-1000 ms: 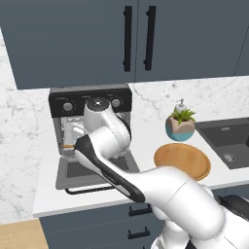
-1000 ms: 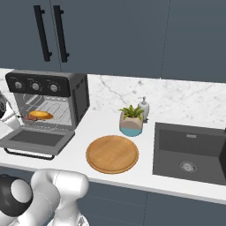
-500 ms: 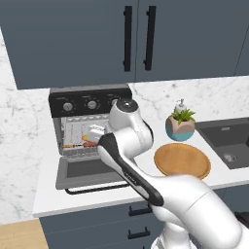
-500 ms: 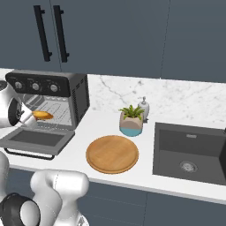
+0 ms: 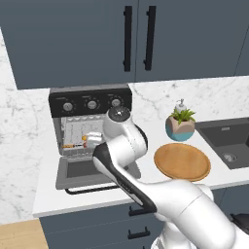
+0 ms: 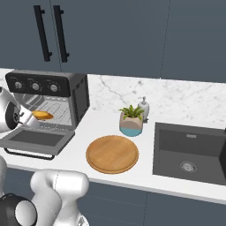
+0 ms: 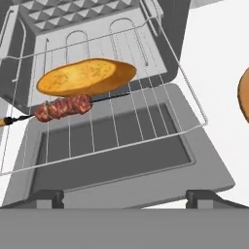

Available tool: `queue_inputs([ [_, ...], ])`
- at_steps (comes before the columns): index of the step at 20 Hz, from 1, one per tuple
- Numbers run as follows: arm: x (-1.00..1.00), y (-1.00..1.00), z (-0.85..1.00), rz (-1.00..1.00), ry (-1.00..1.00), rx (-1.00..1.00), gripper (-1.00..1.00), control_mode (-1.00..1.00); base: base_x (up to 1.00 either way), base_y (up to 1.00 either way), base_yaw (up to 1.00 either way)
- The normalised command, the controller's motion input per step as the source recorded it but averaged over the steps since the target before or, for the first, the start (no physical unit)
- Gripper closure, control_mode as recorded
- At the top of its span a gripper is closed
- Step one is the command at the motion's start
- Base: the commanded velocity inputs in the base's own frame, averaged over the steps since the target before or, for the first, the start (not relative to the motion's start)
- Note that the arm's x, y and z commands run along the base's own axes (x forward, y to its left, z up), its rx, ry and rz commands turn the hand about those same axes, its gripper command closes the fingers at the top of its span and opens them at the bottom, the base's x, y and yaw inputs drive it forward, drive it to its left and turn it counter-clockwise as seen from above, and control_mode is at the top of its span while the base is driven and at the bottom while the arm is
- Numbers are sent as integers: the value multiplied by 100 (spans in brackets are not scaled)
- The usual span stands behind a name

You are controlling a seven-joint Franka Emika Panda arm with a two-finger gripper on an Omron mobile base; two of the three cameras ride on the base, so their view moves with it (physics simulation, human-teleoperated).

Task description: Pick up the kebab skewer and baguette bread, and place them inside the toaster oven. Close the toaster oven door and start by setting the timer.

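- The toaster oven (image 6: pixel 48 103), a boxy grey unit, stood on the white worktop (image 6: pixel 145 174) to the left of a round wooden plate (image 6: pixel 112 154), its three knobs (image 6: pixel 35 86) in a row along the black panel on top.
- The toaster oven door (image 7: pixel 126 168) lay dropped fully open in front of the oven; stiff and hinged at the bottom, it would likely lift easiest by the thin black bar handle (image 6: pixel 28 154) along its front edge.
- The baguette bread (image 7: pixel 86 77) rested on the pulled-out wire rack (image 7: pixel 146 116) above the door; it looked light with a firm crust, best taken across its middle.
- The kebab skewer (image 7: pixel 63 107) lay on the same rack, touching the loaf's near side; thin and slippery, it could roll through the wires.
- The hand (image 7: pixel 124 197) hovered at the pulled-out rack, right by the bread, fingers spread wide and empty.
- Compared with half a second earlier, the arm had stayed about where it was, still covering the right part of the oven's mouth in the left base view.
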Motion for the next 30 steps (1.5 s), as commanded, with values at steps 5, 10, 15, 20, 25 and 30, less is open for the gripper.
queue_inputs([
  [5, 0, 0, -22, 5, -1, -4, -100, -100, 0, 0, 0],
  [10, -9, -5, -26, 20, -9, -1, -100, -100, 0, 0, 0],
  [15, 0, 7, -31, 13, -4, -3, -100, -100, 0, 0, 0],
  [20, 6, 14, -9, 8, 0, -8, -100, -100, 0, 0, 0],
  [25, 30, 2, 0, 1, -1, -2, -100, -100, 0, 0, 0],
  [30, 33, 0, 0, 0, -2, 0, -100, -100, 0, 0, 0],
])
